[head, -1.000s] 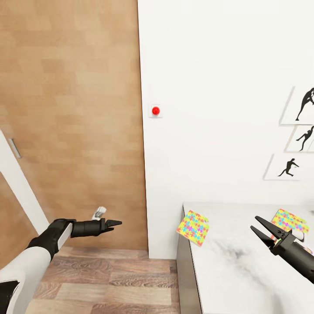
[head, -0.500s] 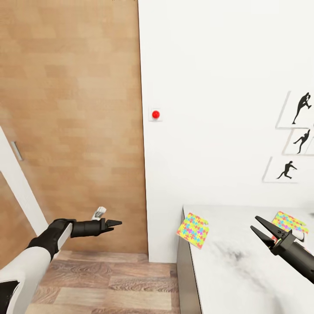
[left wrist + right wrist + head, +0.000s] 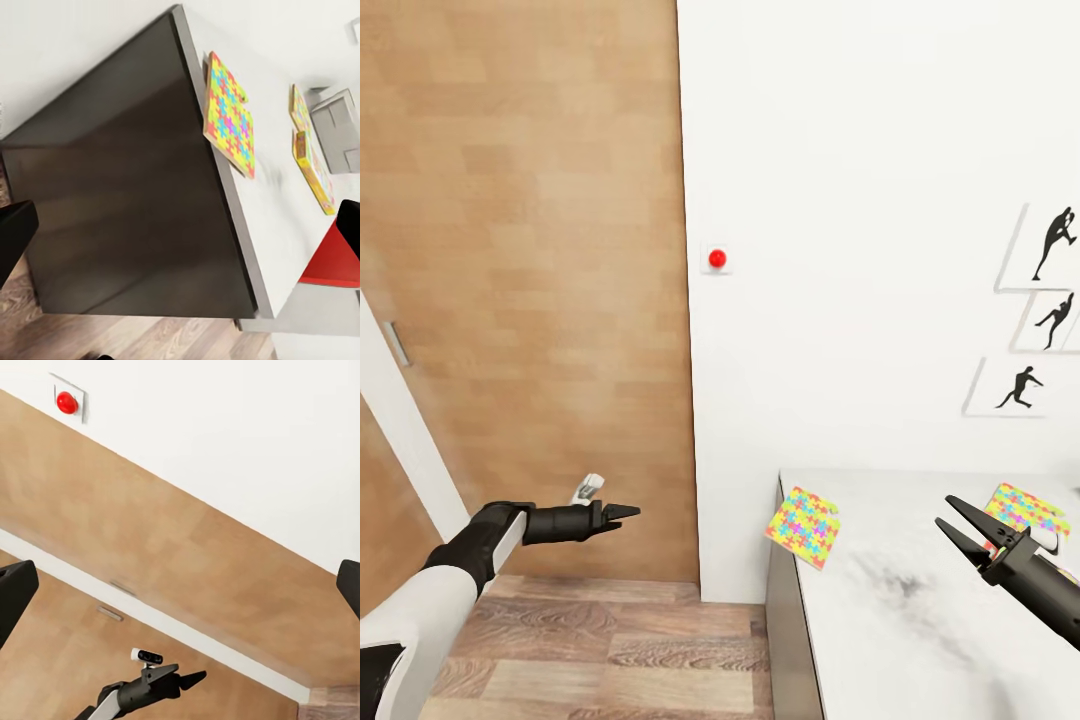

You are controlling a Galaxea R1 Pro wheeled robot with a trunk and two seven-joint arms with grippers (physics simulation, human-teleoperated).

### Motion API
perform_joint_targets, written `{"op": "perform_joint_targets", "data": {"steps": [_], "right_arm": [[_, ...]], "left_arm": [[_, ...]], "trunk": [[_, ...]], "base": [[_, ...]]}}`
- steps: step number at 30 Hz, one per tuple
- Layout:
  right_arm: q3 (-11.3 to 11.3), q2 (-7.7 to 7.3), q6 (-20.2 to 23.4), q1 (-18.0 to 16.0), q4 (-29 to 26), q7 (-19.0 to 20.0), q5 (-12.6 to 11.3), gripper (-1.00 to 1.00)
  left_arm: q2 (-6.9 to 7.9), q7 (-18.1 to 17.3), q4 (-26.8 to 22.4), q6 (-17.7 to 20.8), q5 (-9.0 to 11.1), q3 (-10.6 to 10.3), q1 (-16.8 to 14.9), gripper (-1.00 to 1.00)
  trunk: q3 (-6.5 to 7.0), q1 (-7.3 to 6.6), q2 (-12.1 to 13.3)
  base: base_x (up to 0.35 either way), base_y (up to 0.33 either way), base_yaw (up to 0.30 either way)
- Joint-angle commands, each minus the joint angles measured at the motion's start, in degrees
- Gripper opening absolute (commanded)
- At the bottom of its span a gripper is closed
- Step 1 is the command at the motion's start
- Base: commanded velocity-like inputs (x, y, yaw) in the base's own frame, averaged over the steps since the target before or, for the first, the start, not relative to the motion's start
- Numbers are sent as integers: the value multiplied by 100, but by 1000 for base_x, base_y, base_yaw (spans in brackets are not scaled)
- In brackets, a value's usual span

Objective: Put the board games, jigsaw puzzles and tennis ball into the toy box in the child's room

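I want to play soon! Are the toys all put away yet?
Not yet. Nothing looks put away: one jigsaw puzzle overhangs the table corner, another lies further along. Both hands are empty, the right hand open above the table, the left hand beside it. So all the tidying remains.

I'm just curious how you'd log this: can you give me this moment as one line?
left end effector: open, over floor | right end effector: open, empty, above table | jigsaw puzzle: overhanging table corner

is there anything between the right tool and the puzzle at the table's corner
Nothing visible. The right tool hangs open over the table, and only bare tabletop shows between it and the puzzle, which overhangs the table's corner edge.
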Motion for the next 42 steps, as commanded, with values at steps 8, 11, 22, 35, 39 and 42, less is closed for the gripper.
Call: {"op": "perform_joint_targets", "data": {"steps": [8,11,22,35,39,42], "right_arm": [[-9,0,23,-6,0,17,30,100],[-11,0,21,-6,-1,20,33,100],[-23,0,29,-6,-8,26,34,100],[-17,0,20,-6,-7,17,34,100],[-10,0,2,-6,-7,8,34,100],[-20,0,22,-6,-7,8,34,100]], "left_arm": [[2,-8,1,43,17,12,-4,100],[6,-8,1,43,17,13,-4,100],[2,-9,1,43,18,13,-4,100],[7,-70,1,41,25,15,-4,100],[29,-329,1,36,21,12,-4,100],[35,-395,1,34,18,9,-4,100]], "trunk": [[-152,177,-329],[-206,243,-449],[-395,485,-890],[-483,638,-1171],[-471,638,-1171],[-462,638,-1171]], "base": [[0,0,0],[0,0,0],[0,0,-62],[0,0,-260],[0,1,-269],[0,55,-269]]}}
